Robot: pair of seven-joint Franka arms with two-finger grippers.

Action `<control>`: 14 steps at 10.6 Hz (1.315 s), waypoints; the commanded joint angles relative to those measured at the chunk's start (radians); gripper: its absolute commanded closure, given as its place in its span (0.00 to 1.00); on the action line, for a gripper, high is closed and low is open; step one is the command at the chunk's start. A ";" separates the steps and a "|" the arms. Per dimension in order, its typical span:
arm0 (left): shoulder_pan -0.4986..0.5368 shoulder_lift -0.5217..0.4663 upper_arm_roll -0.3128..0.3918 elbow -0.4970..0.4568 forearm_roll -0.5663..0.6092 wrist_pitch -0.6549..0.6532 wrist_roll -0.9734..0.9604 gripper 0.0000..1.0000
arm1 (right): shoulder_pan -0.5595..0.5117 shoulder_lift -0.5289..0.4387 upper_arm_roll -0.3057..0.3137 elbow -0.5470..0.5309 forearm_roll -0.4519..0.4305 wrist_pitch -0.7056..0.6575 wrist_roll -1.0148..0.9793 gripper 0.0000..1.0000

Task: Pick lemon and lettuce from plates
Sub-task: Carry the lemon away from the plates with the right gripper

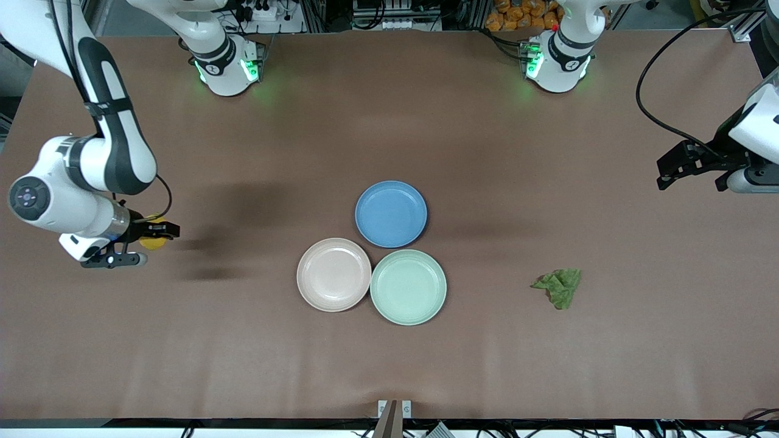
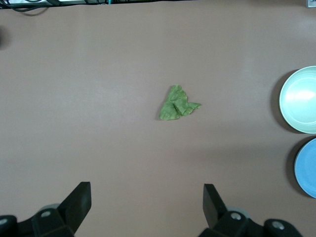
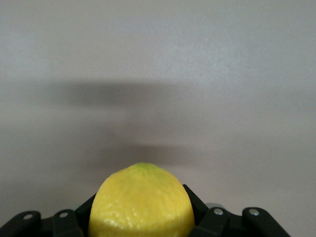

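Note:
The lemon point(image 1: 152, 242) is held in my right gripper point(image 1: 146, 240), which is shut on it above the bare table near the right arm's end; it also shows low in the right wrist view point(image 3: 141, 202). The lettuce point(image 1: 558, 286) lies on the table toward the left arm's end, off the plates, and shows in the left wrist view point(image 2: 177, 103). My left gripper point(image 1: 692, 179) is open and empty, up over the table at the left arm's end; its fingers point(image 2: 79, 197) stand wide apart. The beige-pink plate point(image 1: 333, 274) and the mint green plate point(image 1: 408, 286) lie side by side, both empty.
A blue plate point(image 1: 391, 213), empty, lies just farther from the front camera than the two plates and close to them. The left wrist view also shows the mint plate point(image 2: 301, 98) and the blue plate point(image 2: 307, 168) at its edge.

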 commanded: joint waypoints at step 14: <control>0.035 -0.005 -0.008 0.004 -0.007 -0.003 0.013 0.00 | -0.021 0.106 0.030 0.043 -0.012 0.087 -0.053 0.00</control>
